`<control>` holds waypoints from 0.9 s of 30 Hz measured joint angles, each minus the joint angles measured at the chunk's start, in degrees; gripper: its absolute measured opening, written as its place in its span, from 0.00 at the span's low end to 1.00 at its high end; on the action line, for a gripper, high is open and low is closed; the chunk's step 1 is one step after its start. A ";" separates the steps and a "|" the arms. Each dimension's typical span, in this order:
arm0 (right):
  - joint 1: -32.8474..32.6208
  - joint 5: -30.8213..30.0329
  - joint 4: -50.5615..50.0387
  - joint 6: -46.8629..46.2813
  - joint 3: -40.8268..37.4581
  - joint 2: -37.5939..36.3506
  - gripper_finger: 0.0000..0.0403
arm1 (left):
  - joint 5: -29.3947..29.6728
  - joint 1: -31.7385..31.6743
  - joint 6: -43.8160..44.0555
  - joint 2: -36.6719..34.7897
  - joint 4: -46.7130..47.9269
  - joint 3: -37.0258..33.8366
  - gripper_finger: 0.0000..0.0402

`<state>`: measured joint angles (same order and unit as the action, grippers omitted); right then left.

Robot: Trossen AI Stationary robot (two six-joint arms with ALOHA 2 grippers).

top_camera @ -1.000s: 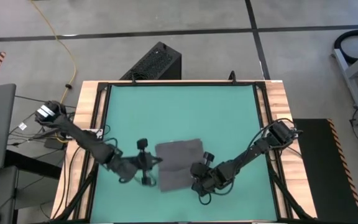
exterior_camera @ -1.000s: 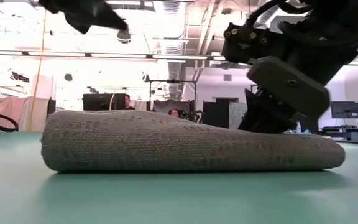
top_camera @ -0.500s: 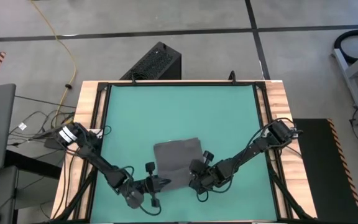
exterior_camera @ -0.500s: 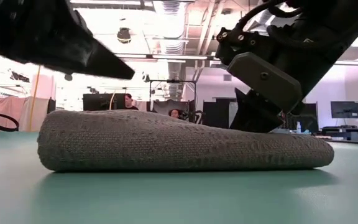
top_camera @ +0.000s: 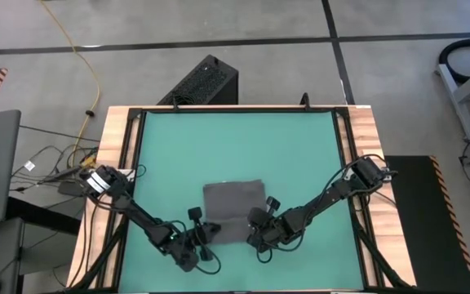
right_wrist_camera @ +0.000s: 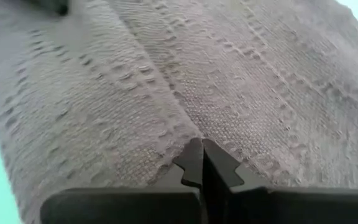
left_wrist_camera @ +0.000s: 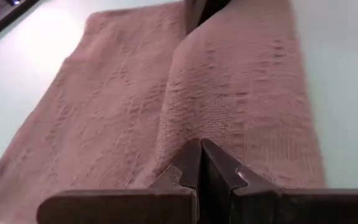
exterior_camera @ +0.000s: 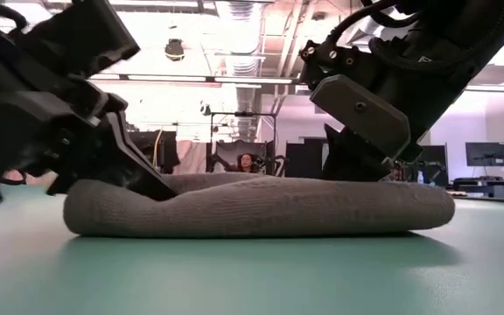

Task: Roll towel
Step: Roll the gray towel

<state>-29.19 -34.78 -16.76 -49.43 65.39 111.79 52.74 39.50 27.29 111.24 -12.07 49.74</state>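
Both grippers worked at the near edge of the towel (top_camera: 233, 211), which lay folded on the green mat (top_camera: 243, 147) toward the table's front, between the two arms. In the high view the left gripper (top_camera: 205, 235) sat at the towel's near left corner and the right gripper (top_camera: 255, 231) at its near right corner. Each wrist view showed its fingers (left_wrist_camera: 215, 165) (right_wrist_camera: 214, 163) pressed together, pressing on the cloth at the tips. In the low view the towel (exterior_camera: 261, 208) was a low, rounded mound, dented where the left gripper (exterior_camera: 138, 171) pressed.
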 joint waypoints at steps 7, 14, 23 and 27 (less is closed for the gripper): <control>-2.20 -2.40 -2.74 5.63 3.06 -1.18 0.08 | -3.56 -2.28 -1.75 -0.02 2.39 0.00 0.00; -4.82 -6.15 -17.31 17.74 9.57 -2.59 0.12 | -7.89 -3.16 -2.49 -0.09 4.32 -0.12 0.00; -11.76 -5.01 -33.80 39.10 12.48 -4.46 0.47 | -9.85 -3.12 -1.96 -0.95 9.05 -0.07 0.00; -13.96 -2.67 -28.33 52.40 10.88 -4.23 0.63 | -12.80 -3.14 -4.08 -1.95 10.53 -0.10 0.00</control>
<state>-43.15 -37.45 -45.08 2.97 76.27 107.56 39.93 36.36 23.22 109.30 -1.54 49.63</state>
